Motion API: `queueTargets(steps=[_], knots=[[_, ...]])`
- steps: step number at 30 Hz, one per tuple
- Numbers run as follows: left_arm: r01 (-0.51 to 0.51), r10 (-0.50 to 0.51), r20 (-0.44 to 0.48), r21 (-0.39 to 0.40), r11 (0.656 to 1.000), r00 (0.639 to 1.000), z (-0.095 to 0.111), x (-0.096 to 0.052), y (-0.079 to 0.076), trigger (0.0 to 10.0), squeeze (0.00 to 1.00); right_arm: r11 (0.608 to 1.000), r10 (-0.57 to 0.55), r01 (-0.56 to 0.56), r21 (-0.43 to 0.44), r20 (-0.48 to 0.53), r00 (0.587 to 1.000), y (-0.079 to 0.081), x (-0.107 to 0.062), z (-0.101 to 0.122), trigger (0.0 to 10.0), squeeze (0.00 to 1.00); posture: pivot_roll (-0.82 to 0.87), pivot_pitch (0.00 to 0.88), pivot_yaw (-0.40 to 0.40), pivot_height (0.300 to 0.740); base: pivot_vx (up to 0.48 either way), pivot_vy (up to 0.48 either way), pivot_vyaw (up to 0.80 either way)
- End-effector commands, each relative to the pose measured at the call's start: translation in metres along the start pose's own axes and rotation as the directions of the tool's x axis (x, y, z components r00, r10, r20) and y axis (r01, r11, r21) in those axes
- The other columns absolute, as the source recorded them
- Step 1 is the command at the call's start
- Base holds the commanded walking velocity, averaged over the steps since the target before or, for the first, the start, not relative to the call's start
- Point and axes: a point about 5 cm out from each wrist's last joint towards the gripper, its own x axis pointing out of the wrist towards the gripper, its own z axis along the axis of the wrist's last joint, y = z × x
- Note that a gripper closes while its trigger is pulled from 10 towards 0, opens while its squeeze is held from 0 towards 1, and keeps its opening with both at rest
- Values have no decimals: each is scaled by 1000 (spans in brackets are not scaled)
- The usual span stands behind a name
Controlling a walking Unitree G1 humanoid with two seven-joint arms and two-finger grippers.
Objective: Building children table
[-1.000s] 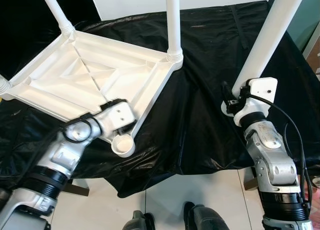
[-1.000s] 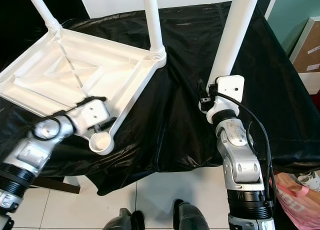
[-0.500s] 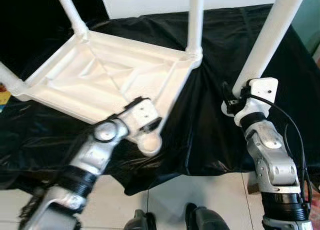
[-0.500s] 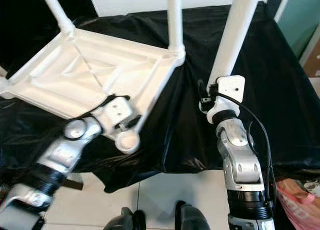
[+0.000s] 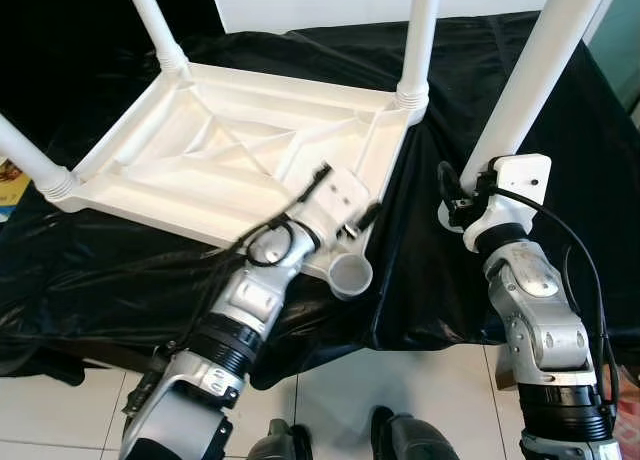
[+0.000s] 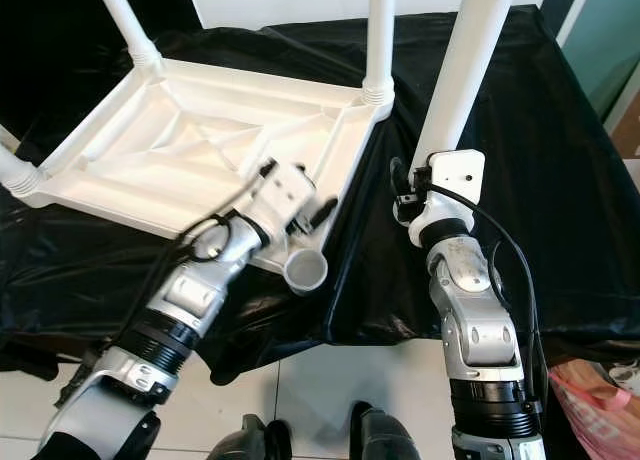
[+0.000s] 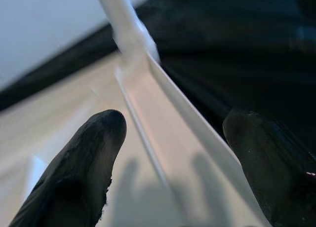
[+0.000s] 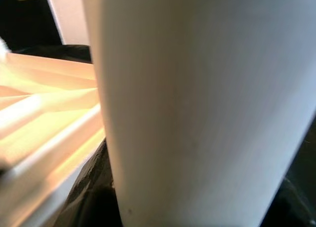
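Note:
A white plastic children's table (image 5: 240,150) lies upside down on a black-draped surface. Three white legs stand up from its corners: far left (image 5: 155,25), far right (image 5: 420,40) and left (image 5: 25,155). The near corner's round socket (image 5: 350,275) is empty. My left gripper (image 5: 343,192) straddles the table's rim just behind that socket; in the left wrist view its fingers (image 7: 84,163) sit either side of the rim (image 7: 182,138). To the right of the table, my right gripper (image 5: 468,195) is shut on the bottom of a fourth leg (image 5: 535,70), held upright and leaning slightly; this leg (image 8: 197,108) looms close in the right wrist view.
Black cloth (image 5: 455,80) covers the whole work surface and hangs over its near edge. White tiled floor (image 5: 330,390) and my feet (image 5: 400,440) lie below. A brown box (image 6: 628,120) stands at the far right, and a pink bag (image 6: 590,390) lies on the floor.
The upturned table has slid and swung to the right with my left gripper on its rim, bringing the empty socket nearer the held leg. The right arm stays put.

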Motion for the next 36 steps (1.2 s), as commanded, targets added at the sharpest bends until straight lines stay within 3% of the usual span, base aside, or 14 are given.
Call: queueTargets(steps=[1, 3, 5, 6, 8, 9, 10, 11, 16, 18, 23, 27, 32, 36], knots=[[57, -56, 35, -21, 998, 998, 3, -8, 5, 10000, 0, 1000, -1, 1, 8, 16, 1000, 1, -2, 2, 10000, 0, -140, 215, 79, 740, 0, 0, 0], [152, -151, 70, -8, 988, 986, 8, -19, 9, 10000, 0, 1000, -2, 1, 7, 15, 1000, 1, -2, 2, 10000, 0, -137, 217, 80, 740, 0, 0, 0], [309, -304, 82, -51, 950, 949, 9, -35, 5, 10000, 0, 1000, -3, 3, 5, 15, 1000, 0, -2, 2, 10000, 0, -131, 220, 79, 740, 0, 0, 0], [309, -304, 82, -51, 950, 949, 9, -35, 5, 10000, 0, 1000, -3, 3, 5, 15, 1000, 0, -2, 2, 10000, 0, -131, 220, 79, 740, 0, 0, 0], [461, -457, 65, -52, 886, 887, 6, -52, -5, 10000, 0, 1000, -3, 3, 3, 15, 1000, 0, -2, 2, 10000, 0, -131, 220, 80, 740, 0, 0, 0], [461, -457, 65, -52, 886, 887, 6, -52, -5, 10000, 0, 1000, -3, 3, 3, 15, 1000, 0, -2, 2, 10000, 0, -131, 220, 80, 740, 0, 0, 0], [541, -540, 37, -41, 840, 841, 3, -63, -10, 10000, 0, 1000, -2, 2, 2, 15, 1000, 0, -2, 2, 10000, 0, -131, 221, 79, 740, 0, 0, 0], [663, -664, -28, -44, 748, 747, -3, -83, -17, 10000, 0, 1000, -2, 2, 0, 16, 1000, -1, -2, 2, 10000, 0, -132, 221, 79, 740, 0, 0, 0], [739, -747, -136, -112, 664, 651, -13, -99, -19, 10000, 0, 1000, -3, 3, -4, 16, 1000, -3, -2, 3, 10000, 0, -135, 222, 76, 740, 0, 0, 0], [745, -752, -163, -110, 658, 639, -15, -102, -17, 10000, 0, 1000, -2, 2, -5, 16, 1000, -3, -2, 3, 10000, 0, -138, 221, 73, 740, 0, 0, 0], [713, -712, -246, -104, 694, 658, -26, -108, -4, 10000, 0, 1000, -1, 1, -11, 17, 1000, -4, -3, 4, 10000, 0, -141, 218, 69, 740, 0, 0, 0], [653, -641, -317, -84, 753, 699, -34, -112, 13, 10000, 0, 1000, 2, -2, -14, 19, 1000, -5, -3, 4, 10000, 0, -142, 212, 64, 740, 0, 0, 0], [614, -602, -374, -102, 783, 706, -38, -120, 27, 10000, 0, 1000, 10, -10, -15, 17, 1000, -4, -2, 4, 10000, 0, -137, 208, 59, 740, 0, 0, 0], [544, -534, -442, -116, 831, 721, -53, -120, 34, 10000, 0, 1000, 24, -24, -14, 15, 1000, -2, -1, 3, 10000, 0, -133, 204, 55, 740, 0, 0, 0]])
